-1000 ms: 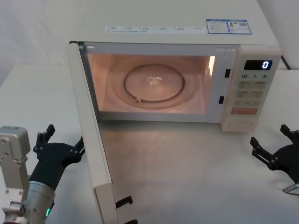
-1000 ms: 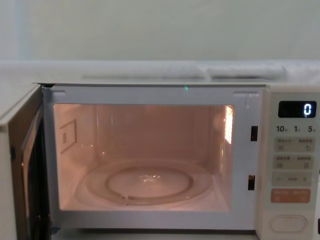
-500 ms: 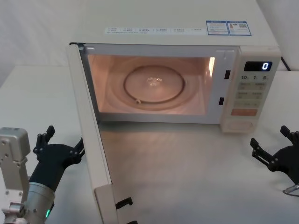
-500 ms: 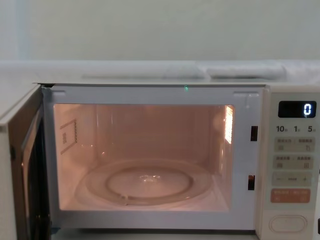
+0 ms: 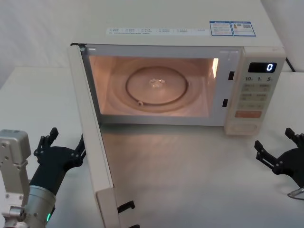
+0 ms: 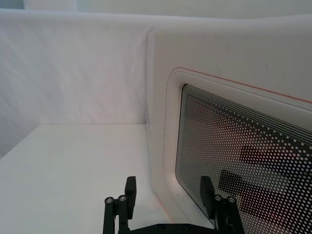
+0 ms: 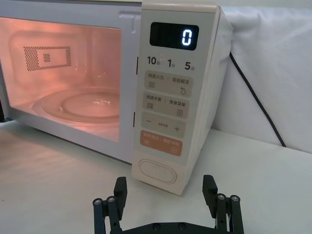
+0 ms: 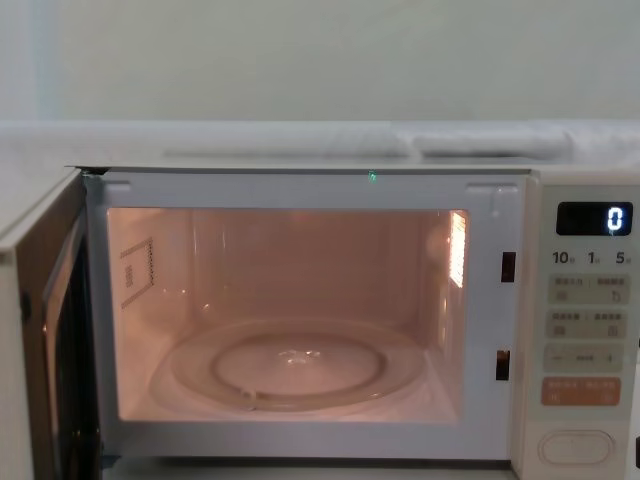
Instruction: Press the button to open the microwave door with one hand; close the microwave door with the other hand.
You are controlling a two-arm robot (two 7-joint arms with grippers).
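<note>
A white table (image 5: 190, 175) carries the microwave (image 5: 185, 33), which stands at its far side with its cavity lit.

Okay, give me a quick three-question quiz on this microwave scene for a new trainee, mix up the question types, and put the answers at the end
1. True or false: the microwave door is shut.
2. Which gripper sits at the door's outer face, by its window? A) left gripper B) right gripper C) neither
3. Fill in: the display above the keys reads ____.

Key
1. False. The door stands swung wide open and the lit cavity with its glass turntable is exposed.
2. A. The left gripper is open beside the door's outer face; the right gripper is open on the table in front of the button, not touching it.
3. 0
</note>
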